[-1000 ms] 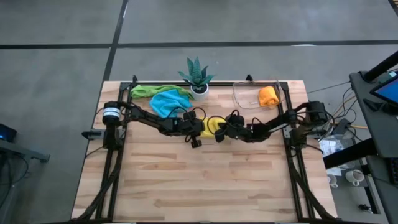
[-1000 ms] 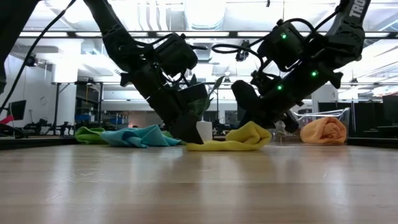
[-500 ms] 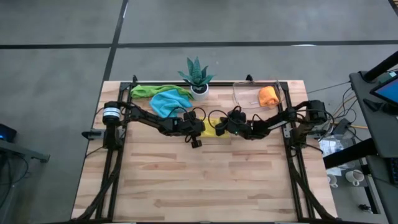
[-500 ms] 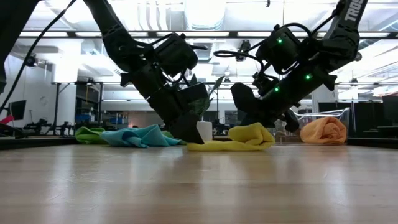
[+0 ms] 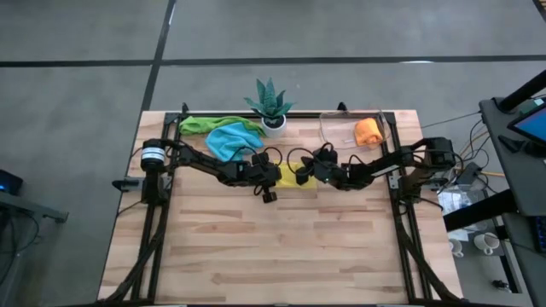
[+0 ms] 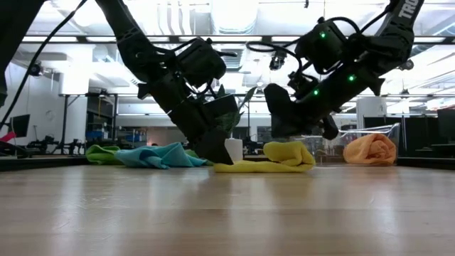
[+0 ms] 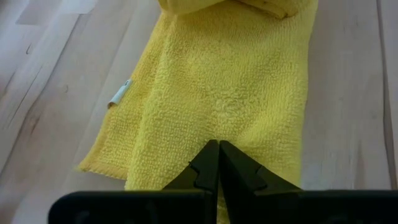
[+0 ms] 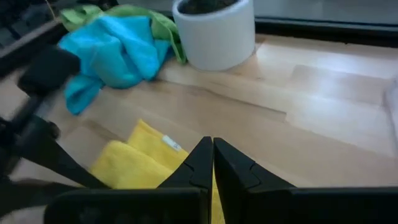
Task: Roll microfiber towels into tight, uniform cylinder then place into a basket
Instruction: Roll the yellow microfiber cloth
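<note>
Two dark arms meet near the middle of the wooden table (image 5: 281, 247) in the view from above. The left gripper (image 5: 275, 176) and the right gripper (image 5: 307, 170) both sit at the yellow towel (image 5: 293, 174), one on each side of it. A blue towel (image 5: 229, 139) and a green towel (image 5: 200, 124) lie bunched together near the far edge. A plant (image 5: 270, 101) in a white pot stands beside them. An orange towel (image 5: 368, 131) lies inside the clear basket (image 5: 333, 130) at the far right.

From the low view, the yellow towel (image 6: 274, 159) lies on the table, flat at one end and humped up at the other. The left gripper (image 6: 215, 153) presses down on the flat end. The right gripper (image 6: 281, 128) hangs at the humped end. The blue towel (image 6: 153, 156) and the orange towel (image 6: 370, 150) sit farther back.

In the left wrist view, the left gripper (image 7: 218, 157) has its fingers shut together, with the tips on the yellow towel (image 7: 230, 93).

In the right wrist view, the right gripper (image 8: 211, 154) has its fingers shut together too, just over the yellow towel (image 8: 127, 165). I cannot tell if they pinch it. The blue towel (image 8: 118, 53) and the white pot (image 8: 214, 31) are beyond.
</note>
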Controlling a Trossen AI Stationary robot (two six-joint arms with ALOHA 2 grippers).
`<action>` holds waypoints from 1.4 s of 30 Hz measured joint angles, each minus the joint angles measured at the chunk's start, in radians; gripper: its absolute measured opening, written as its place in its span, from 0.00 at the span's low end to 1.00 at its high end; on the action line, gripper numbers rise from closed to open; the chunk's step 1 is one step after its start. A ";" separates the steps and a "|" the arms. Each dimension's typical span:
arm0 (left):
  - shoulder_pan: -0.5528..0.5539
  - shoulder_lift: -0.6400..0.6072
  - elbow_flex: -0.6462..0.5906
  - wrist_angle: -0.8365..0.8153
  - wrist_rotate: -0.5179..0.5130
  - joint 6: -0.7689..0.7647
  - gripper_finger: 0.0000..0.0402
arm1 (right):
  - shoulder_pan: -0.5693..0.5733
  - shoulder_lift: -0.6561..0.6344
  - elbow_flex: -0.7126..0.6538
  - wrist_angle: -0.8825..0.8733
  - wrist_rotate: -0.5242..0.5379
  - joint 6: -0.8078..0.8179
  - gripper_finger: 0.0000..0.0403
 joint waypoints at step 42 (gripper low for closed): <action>0.000 0.000 0.000 0.001 -0.002 0.000 0.00 | 0.067 0.163 0.543 -0.932 -0.017 -0.166 0.54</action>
